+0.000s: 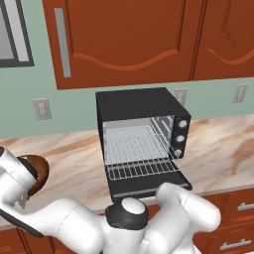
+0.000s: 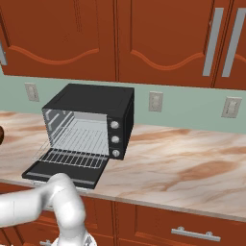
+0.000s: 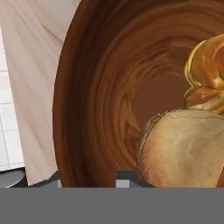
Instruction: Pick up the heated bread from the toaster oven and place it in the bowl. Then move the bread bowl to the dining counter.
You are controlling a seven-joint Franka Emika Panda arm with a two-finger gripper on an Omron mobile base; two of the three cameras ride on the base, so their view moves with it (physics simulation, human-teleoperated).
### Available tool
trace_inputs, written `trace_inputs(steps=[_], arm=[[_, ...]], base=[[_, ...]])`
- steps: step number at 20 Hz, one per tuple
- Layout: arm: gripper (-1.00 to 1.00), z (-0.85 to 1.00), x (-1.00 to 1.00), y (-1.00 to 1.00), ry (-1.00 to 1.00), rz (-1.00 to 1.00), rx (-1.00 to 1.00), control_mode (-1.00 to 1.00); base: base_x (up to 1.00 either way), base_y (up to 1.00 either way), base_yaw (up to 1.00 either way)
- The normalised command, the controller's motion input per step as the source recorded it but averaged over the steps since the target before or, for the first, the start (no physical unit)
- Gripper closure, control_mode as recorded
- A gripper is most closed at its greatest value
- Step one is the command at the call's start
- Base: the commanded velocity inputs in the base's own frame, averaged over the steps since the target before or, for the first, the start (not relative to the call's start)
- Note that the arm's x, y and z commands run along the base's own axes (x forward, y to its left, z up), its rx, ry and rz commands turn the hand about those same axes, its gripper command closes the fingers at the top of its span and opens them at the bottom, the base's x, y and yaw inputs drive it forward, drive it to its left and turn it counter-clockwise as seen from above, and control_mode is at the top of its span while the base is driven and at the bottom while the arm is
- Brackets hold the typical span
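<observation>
Hand view, nearest first: the two dark tips of the pincer (image 3: 89,183) just rise at the bottom edge. One stands outside the wall of the bowl (image 3: 100,87) and one inside, so the rim runs up between them.

Pincer state: tips straddle the wall. I cannot tell whether the pads press on the wood or stand a little off it.

Key relation: the bowl's body spreads away from the pincer, up and to the right in this view. A lift would therefore carry it by one edge, with the far side hanging free.

Position of the heated bread (image 3: 183,148): inside the bowl, low on the floor, just beside the inner tip on its right.
- It looks like a rounded tan dome with a darker brown edge and a matt, floury surface.
- It is cut by the frame, so its long axis is unclear.
- A golden knot-shaped pastry (image 3: 208,74) lies beyond it, touching or nearly so.

Left base view:
- The bowl (image 1: 38,168) sits on the marbled table (image 1: 223,149), left of the toaster oven (image 1: 141,134), partly behind the arm (image 1: 163,218).
- The oven door is down and the wire rack (image 1: 141,168) is bare.

Right base view: the toaster oven (image 2: 91,125) shows the same bare rack.

Judgement: the bread step is done, and the carry to the dining counter remains. Both breads sit loose, so the bowl must stay level or they will slide.
</observation>
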Motion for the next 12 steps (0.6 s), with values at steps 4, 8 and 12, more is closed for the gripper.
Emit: trace_inputs(steps=[4, 8, 12], arm=[[1.0, -0.1, -0.37, 0.0, 0.0, 0.0, 0.0, -1.0], [1.0, 0.13, -0.78, -0.17, -0.16, -0.01, -0.02, -1.0], [1.0, 0.67, -0.63, -0.83, -0.33, -0.1, -0.01, -1.0]], base=[[0.0, 0.0, 0.0], [0.0, 0.0, 0.0], [0.0, 0.0, 0.0]])
